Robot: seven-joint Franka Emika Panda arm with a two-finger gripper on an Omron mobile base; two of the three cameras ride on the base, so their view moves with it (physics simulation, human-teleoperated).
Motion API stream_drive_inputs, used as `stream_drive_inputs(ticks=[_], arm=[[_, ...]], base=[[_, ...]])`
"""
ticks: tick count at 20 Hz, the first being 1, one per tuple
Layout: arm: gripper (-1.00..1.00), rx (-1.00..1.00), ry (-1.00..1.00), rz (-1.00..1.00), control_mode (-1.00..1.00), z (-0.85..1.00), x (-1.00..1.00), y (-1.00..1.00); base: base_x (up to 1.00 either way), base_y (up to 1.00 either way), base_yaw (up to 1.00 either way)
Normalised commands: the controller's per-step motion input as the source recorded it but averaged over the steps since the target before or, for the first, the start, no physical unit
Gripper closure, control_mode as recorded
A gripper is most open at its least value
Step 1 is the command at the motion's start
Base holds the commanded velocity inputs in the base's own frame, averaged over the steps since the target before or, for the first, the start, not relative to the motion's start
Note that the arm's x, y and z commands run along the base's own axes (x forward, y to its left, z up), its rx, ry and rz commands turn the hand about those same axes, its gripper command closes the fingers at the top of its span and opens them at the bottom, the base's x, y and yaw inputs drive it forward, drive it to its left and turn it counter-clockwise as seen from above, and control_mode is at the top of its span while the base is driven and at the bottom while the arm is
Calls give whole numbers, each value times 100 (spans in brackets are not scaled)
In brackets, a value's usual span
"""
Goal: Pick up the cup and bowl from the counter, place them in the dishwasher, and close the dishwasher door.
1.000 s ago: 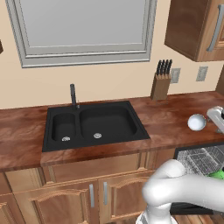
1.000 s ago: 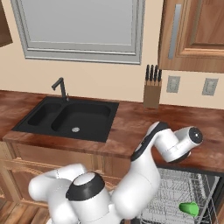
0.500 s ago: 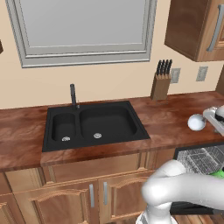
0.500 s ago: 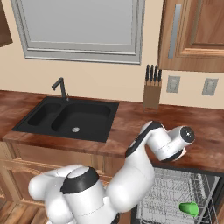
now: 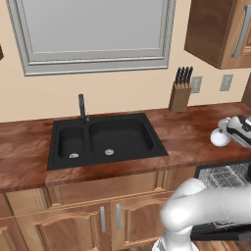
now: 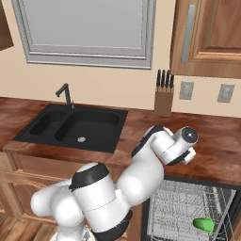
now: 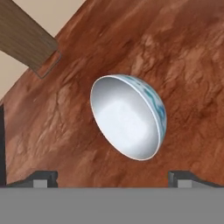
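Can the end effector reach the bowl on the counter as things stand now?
Probably yes. The end effector is open and above the bowl, which lies alone on the counter, between the fingertips in the hand view. Nothing stands between them.

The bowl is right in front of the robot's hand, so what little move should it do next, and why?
Probably move the gripper closer to the bowl until its rim sits between the fingers, then close. The jaws are wide open and hold nothing, and the bowl sits on the counter just ahead of them. The green cup already lies in the dishwasher rack, so the bowl looks like the one left.
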Motion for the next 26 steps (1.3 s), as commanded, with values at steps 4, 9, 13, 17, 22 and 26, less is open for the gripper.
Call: stream_drive_inputs(ticks=[4, 9, 13, 17, 22, 26], arm=[[-100, -7, 0, 0, -100, -8, 9, -8], [-100, -5, 0, 0, -100, -6, 0, -24], [-100, -3, -1, 0, -100, 0, 4, -28], [-100, -3, 0, 0, -100, -13, 29, -14], [-100, -6, 0, 0, -100, -38, 38, 0], [-100, -6, 0, 0, -100, -35, 23, -3]], base=[[0, 0, 0], [0, 0, 0], [0, 0, 0], [0, 0, 0], [0, 0, 0], [0, 0, 0]])
